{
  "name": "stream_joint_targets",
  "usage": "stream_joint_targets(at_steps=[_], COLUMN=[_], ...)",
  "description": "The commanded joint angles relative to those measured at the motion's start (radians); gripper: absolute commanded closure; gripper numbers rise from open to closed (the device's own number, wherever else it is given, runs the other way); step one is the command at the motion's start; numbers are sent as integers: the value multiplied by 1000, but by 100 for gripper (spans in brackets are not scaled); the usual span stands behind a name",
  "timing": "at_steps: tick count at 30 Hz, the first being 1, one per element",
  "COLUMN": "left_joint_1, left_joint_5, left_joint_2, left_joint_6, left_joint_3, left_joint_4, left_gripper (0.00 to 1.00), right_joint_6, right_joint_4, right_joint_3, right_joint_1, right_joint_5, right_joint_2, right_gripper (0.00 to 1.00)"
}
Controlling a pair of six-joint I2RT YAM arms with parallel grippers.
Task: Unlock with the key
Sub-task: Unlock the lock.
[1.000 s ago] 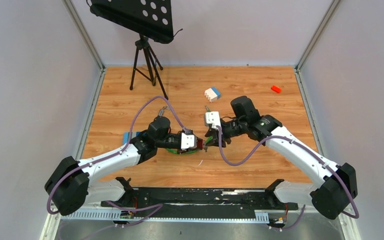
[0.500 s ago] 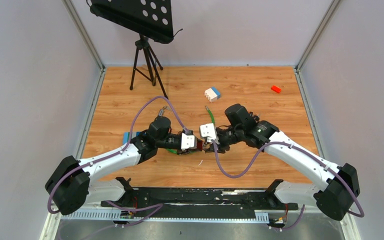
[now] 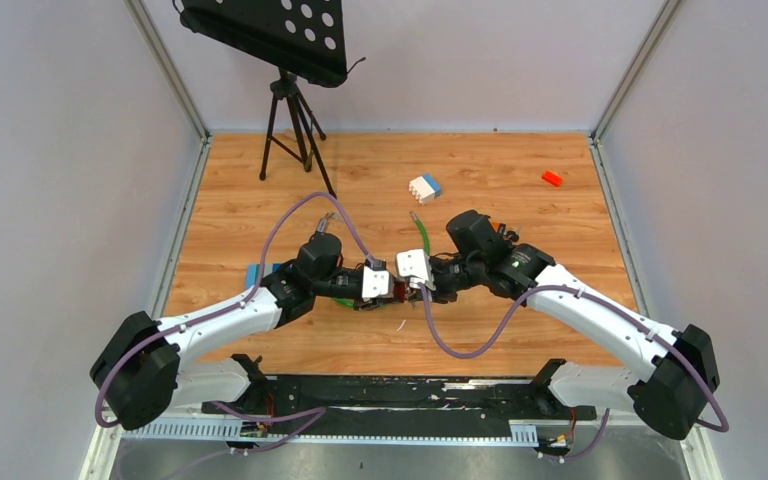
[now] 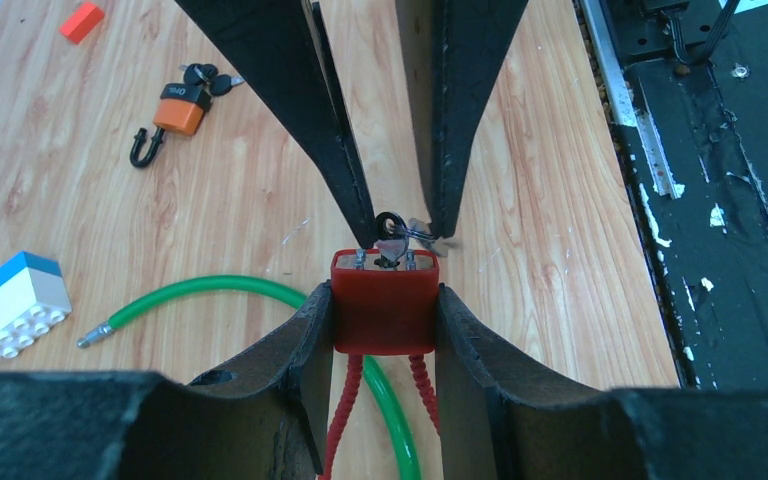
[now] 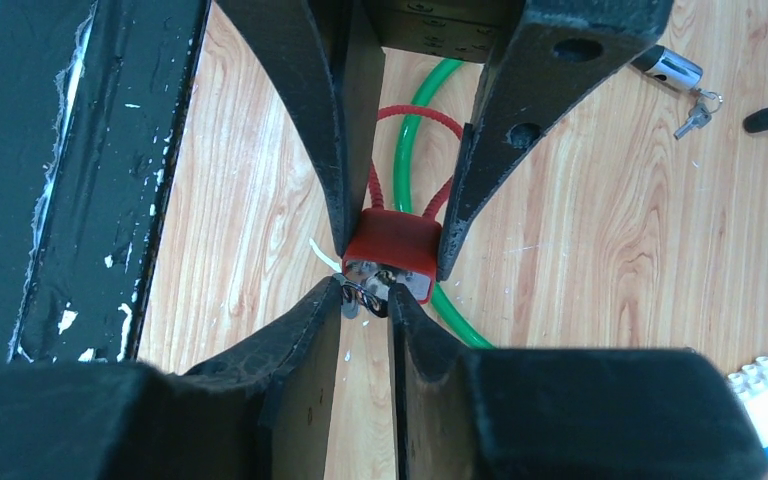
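The small square red padlock (image 5: 392,240) is clamped by its two flanks between the fingers of the left gripper (image 4: 385,302), lifted well above the wooden table (image 3: 520,180) near its middle, with its red cable shackle (image 4: 346,398) trailing back toward the left wrist and a green plastic-coated cable (image 4: 210,293) lying beneath. The small metal key (image 4: 393,228) with its dark ring sits in the lock's end face, and that face points straight away from the left gripper, toward the right one. The right gripper (image 5: 365,300) meets it head-on from the opposite side, jaws drawn narrow with one finger on each side of the key's head. Whether the pads actually press on the head cannot be told. So the key's long axis runs along the line joining the two wrists, roughly in line with the right gripper's own approach. The right arm is the one at the key, and the left only steadies the body. By my judgement, turning the key calls for a roll of the right wrist about that shared line once the grip is firm.
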Motion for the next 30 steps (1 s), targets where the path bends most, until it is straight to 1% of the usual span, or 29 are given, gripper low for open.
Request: stream_joint_targets(at_steps=[1, 5, 8, 10, 14, 18, 21, 25, 29, 30], left_joint_1=[4, 4, 4, 4, 4, 4, 3, -2, -11, -11], left_joint_5=[27, 30, 25, -2, -100, -214, -301, -368, -404, -406], left_joint_2=[-9, -10, -12, -16, -25, -31, -37, -40, -38, -36], left_joint_6=[-10, -10, -12, -19, -40, -42, -21, 28, 48, 49], left_joint_3=[42, 42, 41, 30, 2, -23, -46, -74, -78, -78], left_joint_4=[37, 39, 46, 69, 150, 226, 277, 313, 317, 317], left_gripper=[100, 100, 100, 100, 100, 100, 100, 100, 100, 100], right_joint_6=[15, 49, 78, 120, 210, 330, 443, 583, 641, 642], right_joint_4=[71, 110, 128, 141, 159, 147, 122, 109, 122, 117], right_joint_3=[-19, -32, -33, -31, -11, 37, 88, 134, 144, 150], right_joint_1=[9, 11, 10, 10, 6, -22, -86, -203, -268, -275], right_joint_5=[16, 37, 59, 83, 114, 118, 60, -100, -234, -250], right_joint_2=[4, 10, 18, 22, 47, 109, 171, 253, 309, 317], right_gripper=[77, 83, 92, 99, 100, 100, 100, 100, 100, 97])
